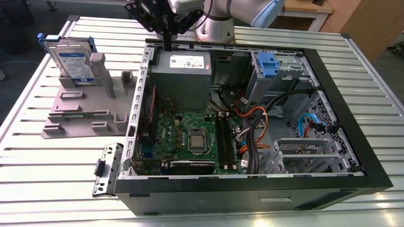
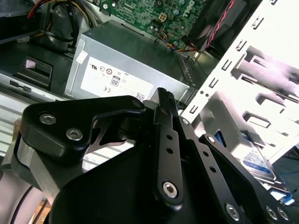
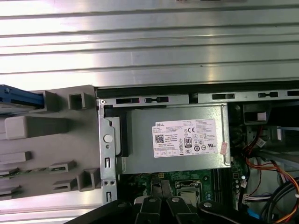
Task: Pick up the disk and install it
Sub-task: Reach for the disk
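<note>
1. Fingers (image 2: 164, 116) of the gripper (image 1: 168, 46) were pressed together, tip to tip, with nothing between them; the second wrist view showed the two black bars meeting at a narrow point.
2. The disk (image 1: 71, 64), a silver hard drive with a white-and-blue label and a blue bracket round its edges, stood upright on its edge, well apart from the gripper. Nothing held it.
3. It sat at the far end of a grey plastic stand (image 1: 82, 111) with upright posts, which lay flat on the table at the exterior view's left of the computer case. In the first wrist view, only the blue bracket edge (image 3: 18, 96) of the drive showed beside the stand (image 3: 42, 126).
4. The gripper hung above the far rim of the open computer case (image 1: 344, 111), over the far corner of a grey metal power supply box (image 1: 180, 78) with a white sticker. Both wrist views looked onto that box (image 3: 173, 135) (image 2: 126, 65).
5. Inside the case lay a green circuit board (image 1: 189, 137), with orange and black cables (image 1: 256, 120) just beside it.
6. A blue plastic bracket (image 1: 268, 64) sat in the metal bay at the case's far side.
7. A small metal bracket (image 1: 106, 168) lay on the table near the case's near corner.
8. Everything rested on a slatted metal table (image 1: 38, 158).
</note>
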